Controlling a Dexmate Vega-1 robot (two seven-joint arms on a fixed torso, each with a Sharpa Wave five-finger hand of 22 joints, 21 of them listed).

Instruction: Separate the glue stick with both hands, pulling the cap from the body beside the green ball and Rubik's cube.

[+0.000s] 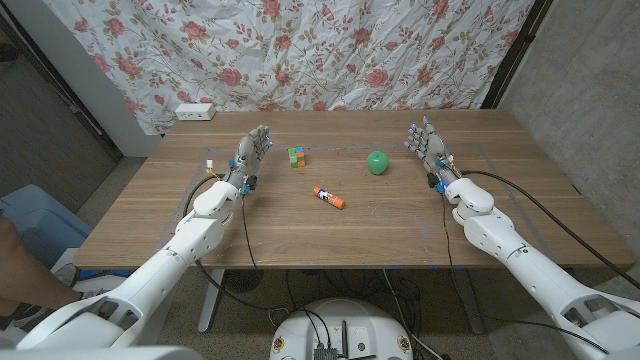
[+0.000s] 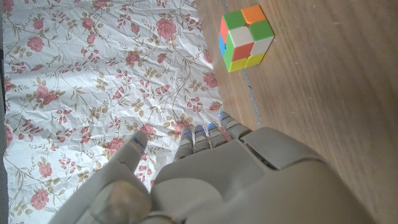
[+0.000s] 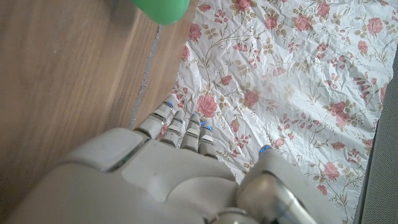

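Right now both my left hand (image 1: pixel 252 152) and right hand (image 1: pixel 427 146) stand spread and hold nothing, well apart from the glue stick (image 1: pixel 329 197) lying mid-bench between Rubik's cube (image 1: pixel 296 156) and green ball (image 1: pixel 377 162). I judge it best to bring one hand to each end, gripping the cap separately from the body.

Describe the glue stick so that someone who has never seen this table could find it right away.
Look at the wooden table in front of the flowered curtain. Near its middle, between the cube and the green ball but closer to the robot, lies the glue stick. It is the only long thin thing there, orange and white, lying on its side.
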